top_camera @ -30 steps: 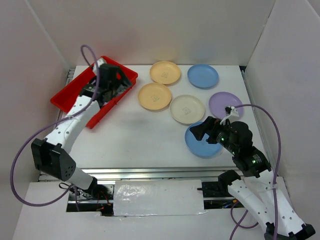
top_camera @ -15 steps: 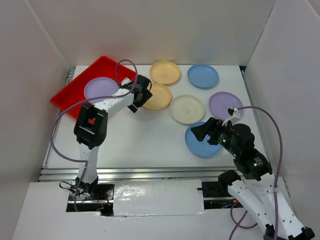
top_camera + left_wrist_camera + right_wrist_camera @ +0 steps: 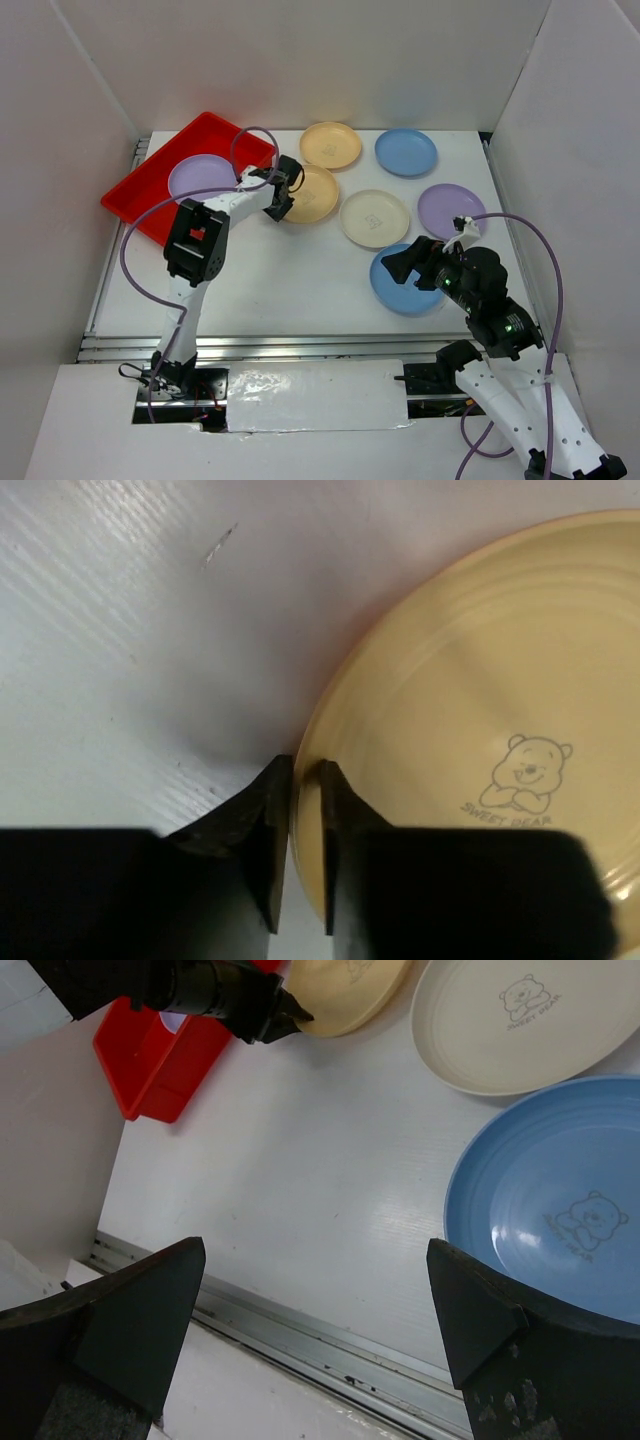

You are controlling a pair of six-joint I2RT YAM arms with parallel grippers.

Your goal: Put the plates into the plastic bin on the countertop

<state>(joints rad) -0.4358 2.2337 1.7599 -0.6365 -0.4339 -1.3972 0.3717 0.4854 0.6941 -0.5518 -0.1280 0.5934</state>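
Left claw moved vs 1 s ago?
Yes. The left claw went right, off the red rectangular plastic bin to the left rim of the nearer yellow round plastic plate.

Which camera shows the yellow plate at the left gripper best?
The left wrist view: the yellow plate fills its right half, bear mark sharp, rim between the fingers of the left gripper. The top view shows it small; the right wrist view catches only a part.
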